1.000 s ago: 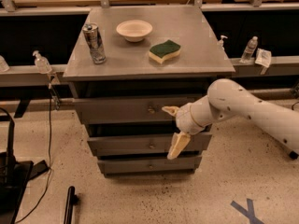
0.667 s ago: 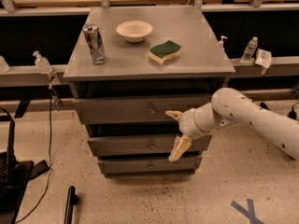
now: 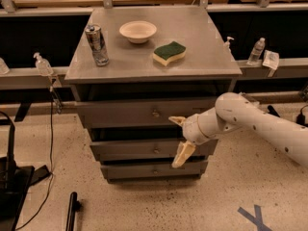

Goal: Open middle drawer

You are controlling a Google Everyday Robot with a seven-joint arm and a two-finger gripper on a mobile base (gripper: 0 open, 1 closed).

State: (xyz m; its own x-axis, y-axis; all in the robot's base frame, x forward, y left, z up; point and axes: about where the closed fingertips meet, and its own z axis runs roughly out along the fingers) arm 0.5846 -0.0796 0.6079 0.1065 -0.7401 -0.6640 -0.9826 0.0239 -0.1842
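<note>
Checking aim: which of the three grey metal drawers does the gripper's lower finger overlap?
The middle drawer, second down: the open gripper has its lower finger across that front, right of its round knob; the upper finger is by the top drawer.

Middle drawer (image 3: 130, 149): grey metal, flat front, small round knob (image 3: 156, 150) at centre. Lower centre of frame, second of three. Appears pushed in. Gripper (image 3: 179, 138) just right of knob, fingers spread, lower one overlapping drawer front.
</note>
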